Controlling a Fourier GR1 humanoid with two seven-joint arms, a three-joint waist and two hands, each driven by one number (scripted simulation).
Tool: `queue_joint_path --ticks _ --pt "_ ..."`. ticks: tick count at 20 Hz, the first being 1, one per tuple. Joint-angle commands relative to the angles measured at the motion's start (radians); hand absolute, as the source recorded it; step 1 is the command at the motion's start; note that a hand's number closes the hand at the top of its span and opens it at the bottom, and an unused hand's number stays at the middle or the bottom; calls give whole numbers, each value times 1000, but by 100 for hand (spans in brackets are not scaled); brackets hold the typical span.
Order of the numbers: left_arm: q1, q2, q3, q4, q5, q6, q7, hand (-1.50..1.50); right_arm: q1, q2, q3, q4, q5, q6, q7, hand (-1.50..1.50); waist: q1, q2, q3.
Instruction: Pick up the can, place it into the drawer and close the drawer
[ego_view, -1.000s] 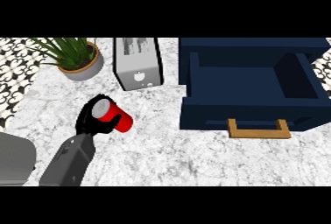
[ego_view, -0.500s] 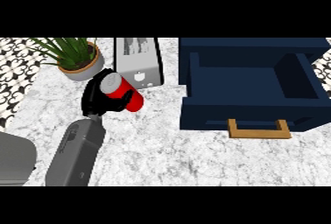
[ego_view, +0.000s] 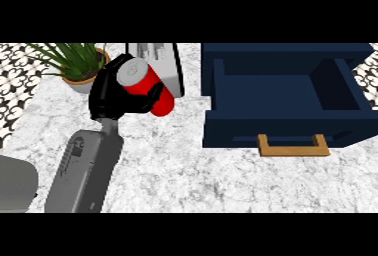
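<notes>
A red can (ego_view: 145, 83) with a silver top is held above the marble counter, tilted, in front of the toaster. My left hand (ego_view: 111, 98) is curled round it from the left and below, and its fingers hide part of the can's side. The grey forearm (ego_view: 85, 170) runs down to the lower left. To the right stands the open navy drawer (ego_view: 221, 90), its bare inside facing up and its wooden handle (ego_view: 293, 146) at the front. The can is left of the drawer, apart from it. My right hand does not show.
A silver toaster (ego_view: 166, 62) stands just behind the can. A potted green plant (ego_view: 76, 64) is at the back left. A grey rounded shape (ego_view: 15, 187) sits at the lower left edge. Patterned tiles (ego_view: 18, 80) show at the left and right edges, beyond the counter.
My left hand has risen with the can and carried it farther back and to the right, toward the toaster. The drawer has stayed open and still.
</notes>
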Motion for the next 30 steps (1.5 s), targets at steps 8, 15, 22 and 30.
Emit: queue_joint_path --ticks 8,15,22,30 --pt "-207 -5 -107 2 -26 203 100 150 -11 -14 0 -14 -34 -9 37 -150 -13 5 -1" --pt "-402 -5 -151 179 24 312 96 150 -46 2 31 -4 15 -11 43 -150 -22 8 0" --pt "-521 -5 -153 287 40 331 100 150 -51 -24 7 10 6 -20 34 -150 -16 6 0" --pt "-742 -5 -165 543 143 367 29 150 -41 2 51 -86 4 -57 80 -150 -36 11 -1"
